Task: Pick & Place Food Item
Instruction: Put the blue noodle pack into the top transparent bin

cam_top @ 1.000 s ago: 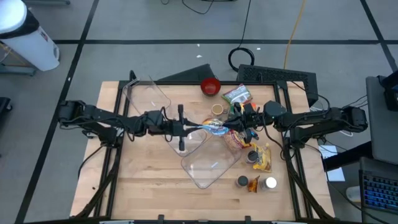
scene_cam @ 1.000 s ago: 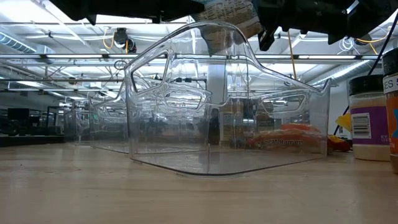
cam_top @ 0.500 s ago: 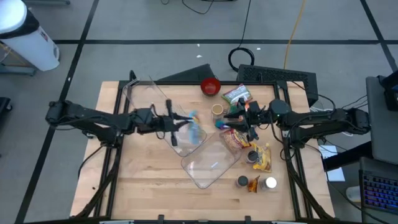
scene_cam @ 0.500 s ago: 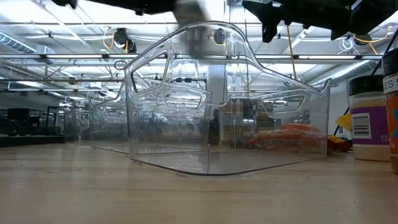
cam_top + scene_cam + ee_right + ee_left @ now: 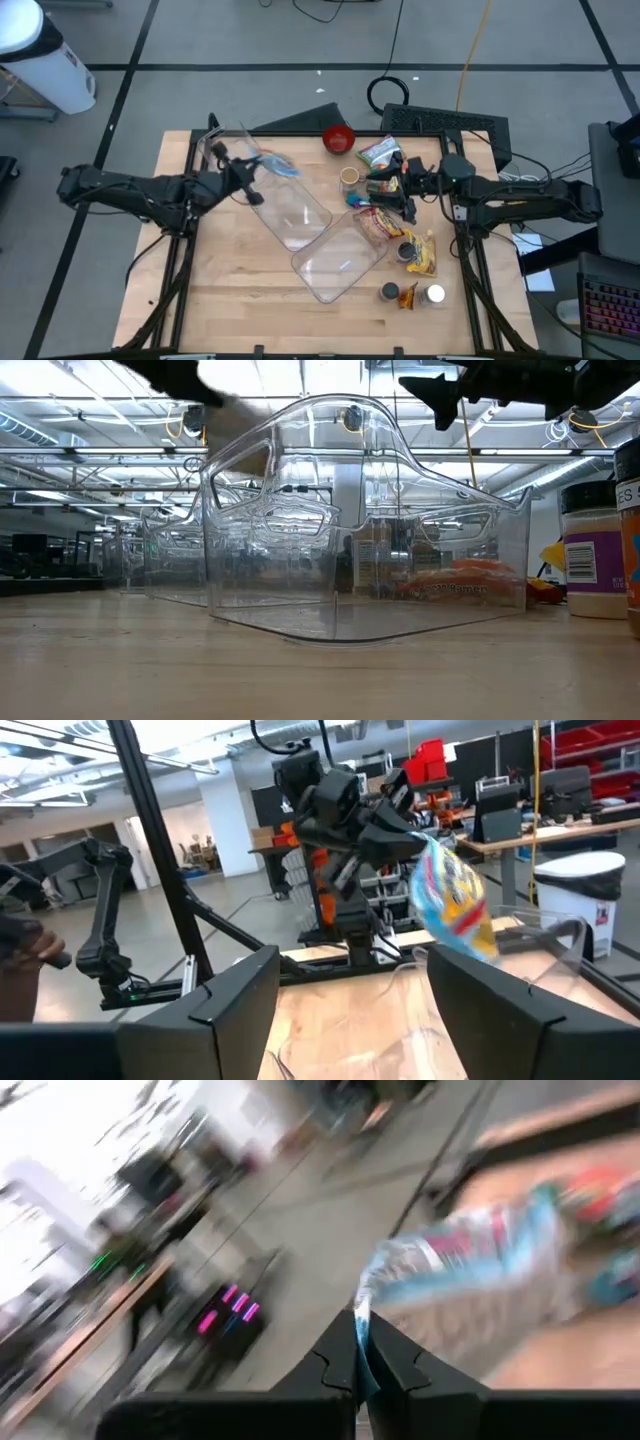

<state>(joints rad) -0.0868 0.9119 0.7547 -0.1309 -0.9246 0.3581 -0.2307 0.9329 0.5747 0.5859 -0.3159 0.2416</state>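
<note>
A clear and blue snack bag [image 5: 277, 166] is in the air over the far end of a long clear bin [image 5: 290, 212], with my left gripper [image 5: 257, 177] shut on it. The right wrist view shows this bag [image 5: 450, 905] hanging off the left arm. My right gripper [image 5: 386, 194] stands open and holds nothing, to the right of the bins and above the loose food items. A second clear bin [image 5: 340, 262] rests on the table nearer the front; in the low view this bin [image 5: 350, 540] fills the middle. My left gripper pinches one edge of the snack bag [image 5: 366, 1312] between its two shut fingers [image 5: 400, 1365], coming from the table's left. The rest of the bag [image 5: 475, 1275] sticks out beyond the fingertips. It is lifted clear of the table and of the bin.
A red bowl [image 5: 339, 138], a green packet [image 5: 383, 152] and a small cup [image 5: 349, 177] lie at the far right. Nearer lie a snack bag [image 5: 378, 224], a yellow packet [image 5: 420, 254] and three jars [image 5: 412, 293]. Bare wood [image 5: 230, 290] lies at the near left.
Both grippers were on the bag at the table's middle. My right gripper has opened, let go and stayed about where it was. My left gripper, still shut on the bag, has swung it toward the left and far edges, over the long bin.
</note>
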